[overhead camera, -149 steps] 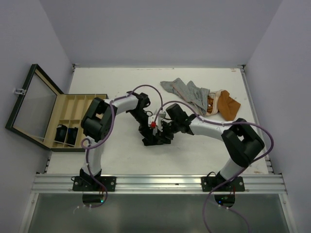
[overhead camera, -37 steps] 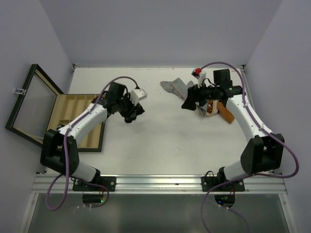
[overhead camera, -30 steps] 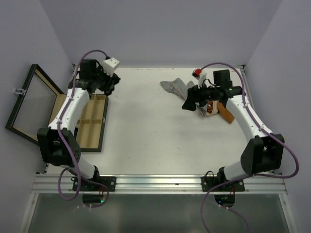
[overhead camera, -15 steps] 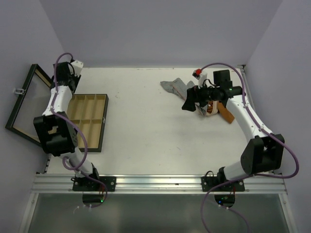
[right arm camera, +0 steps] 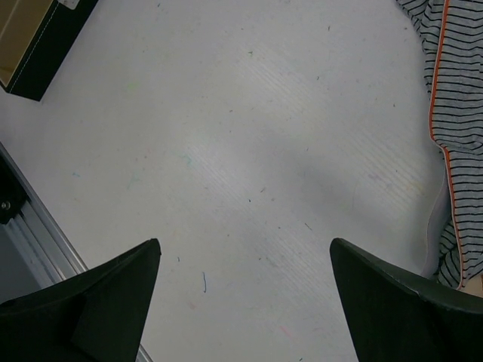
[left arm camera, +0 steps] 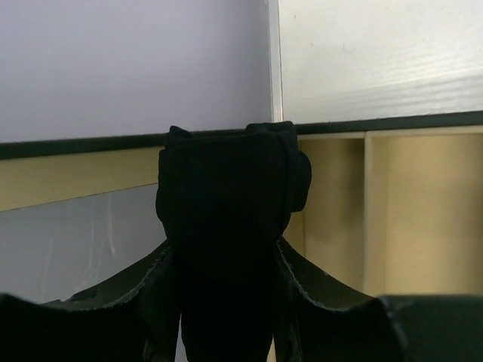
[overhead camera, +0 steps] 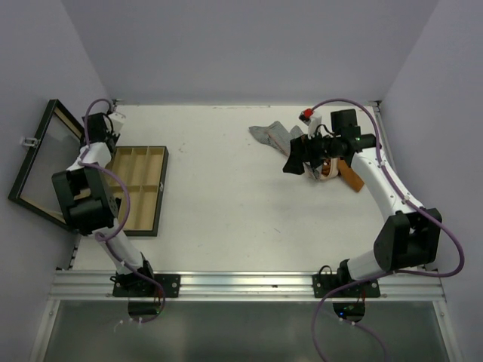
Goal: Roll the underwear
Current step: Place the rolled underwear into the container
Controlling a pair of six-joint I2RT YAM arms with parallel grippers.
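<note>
The left claw (left arm camera: 226, 243), part-closed on the rolled black cloth underwear (left arm camera: 226, 188) over the far rim of the compartmented wooden box (left arm camera: 392, 122), may drop it outside a compartment, while the right claw (right arm camera: 243, 243) hangs fully open, empty.

- The left arm (overhead camera: 84, 197) is folded along the table's (overhead camera: 226, 204) left edge. The left gripper (overhead camera: 103, 139) is by the far-left corner, over the far end of the box (overhead camera: 163, 188).
- The box lies at the left edge, and its glass lid (overhead camera: 47, 162) stands open toward the wall.
- Striped underwear (overhead camera: 272, 134) and orange-brown underwear (overhead camera: 353, 173) lie bunched near the far-right corner.
- The right gripper (overhead camera: 294, 160) hangs at the striped piece's near side. Whether they touch cannot be told.
</note>
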